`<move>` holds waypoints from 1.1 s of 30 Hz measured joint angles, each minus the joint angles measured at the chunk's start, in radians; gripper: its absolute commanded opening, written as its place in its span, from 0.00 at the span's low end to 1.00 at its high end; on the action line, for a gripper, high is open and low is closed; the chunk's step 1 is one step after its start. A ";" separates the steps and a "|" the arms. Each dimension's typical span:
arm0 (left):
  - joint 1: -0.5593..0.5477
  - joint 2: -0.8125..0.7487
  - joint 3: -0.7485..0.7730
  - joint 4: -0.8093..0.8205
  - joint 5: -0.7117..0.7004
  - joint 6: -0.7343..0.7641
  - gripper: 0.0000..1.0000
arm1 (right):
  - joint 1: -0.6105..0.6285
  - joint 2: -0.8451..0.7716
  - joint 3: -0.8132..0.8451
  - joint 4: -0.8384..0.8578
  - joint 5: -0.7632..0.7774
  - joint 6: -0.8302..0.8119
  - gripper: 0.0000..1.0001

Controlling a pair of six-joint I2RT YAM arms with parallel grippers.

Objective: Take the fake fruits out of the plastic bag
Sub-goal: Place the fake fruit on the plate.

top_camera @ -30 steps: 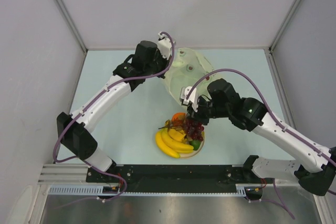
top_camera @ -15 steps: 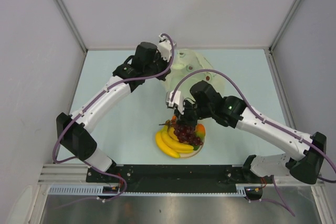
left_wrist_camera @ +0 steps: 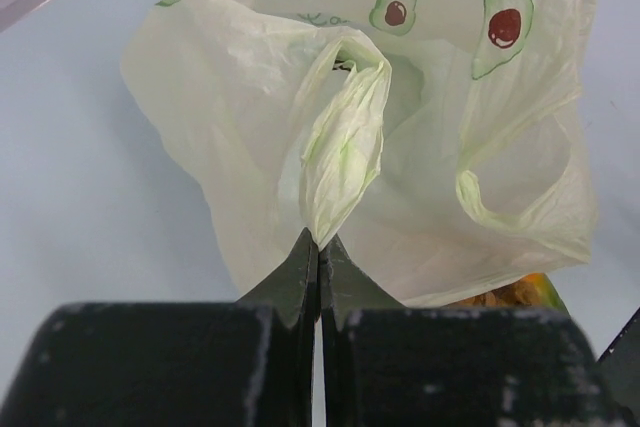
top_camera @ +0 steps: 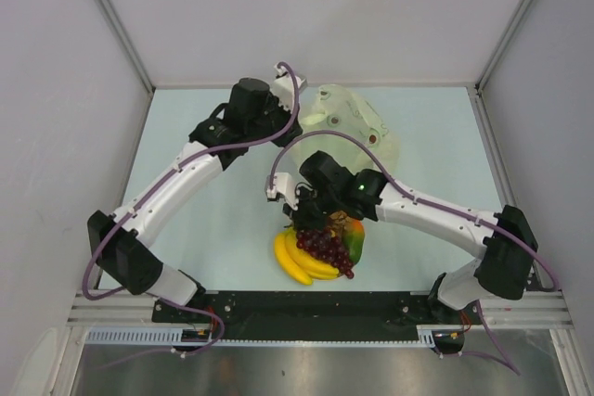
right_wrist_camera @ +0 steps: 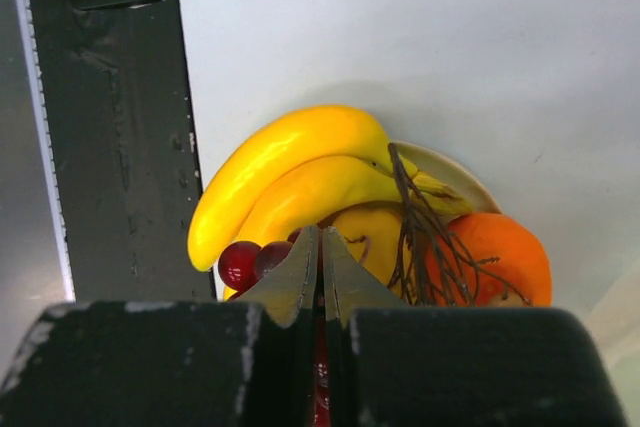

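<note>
The pale yellow-green plastic bag (top_camera: 348, 127) with avocado prints lies at the back centre, and its mouth faces my left wrist camera (left_wrist_camera: 420, 127). My left gripper (top_camera: 295, 129) is shut on a twisted handle of the bag (left_wrist_camera: 345, 137). My right gripper (top_camera: 311, 223) is shut on the dark red grape bunch (top_camera: 327, 246), which hangs over the fruit pile. Below it lie the yellow banana bunch (right_wrist_camera: 290, 157), the orange (right_wrist_camera: 500, 257), a yellow pepper-like piece (right_wrist_camera: 375, 232) and the red-green mango (top_camera: 354, 238), all on the cream plate (right_wrist_camera: 455, 167).
The black base rail (top_camera: 306, 303) runs just in front of the plate, and it also shows in the right wrist view (right_wrist_camera: 110, 117). Grey walls enclose the pale blue table (top_camera: 186, 238) on three sides. Purple cables loop over both arms.
My right arm has swung left with the grape bunch, from the plate's right side to over its middle. My left gripper keeps hold of the bag, which has shifted slightly.
</note>
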 measured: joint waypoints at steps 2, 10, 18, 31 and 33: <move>0.002 -0.027 -0.018 0.008 0.003 -0.004 0.00 | -0.004 0.025 0.011 0.000 0.002 0.000 0.03; 0.008 -0.066 -0.065 0.026 0.010 -0.023 0.00 | -0.026 0.084 0.065 0.001 0.002 -0.007 0.47; 0.010 -0.066 -0.070 0.026 0.024 -0.034 0.00 | -0.034 0.086 0.076 0.005 0.007 0.030 0.58; 0.050 0.000 -0.051 0.058 0.004 -0.023 0.00 | -0.069 -0.064 0.211 -0.032 0.041 0.141 1.00; 0.088 0.027 -0.027 0.060 -0.011 -0.011 0.00 | -0.092 -0.107 0.218 -0.040 0.063 0.142 1.00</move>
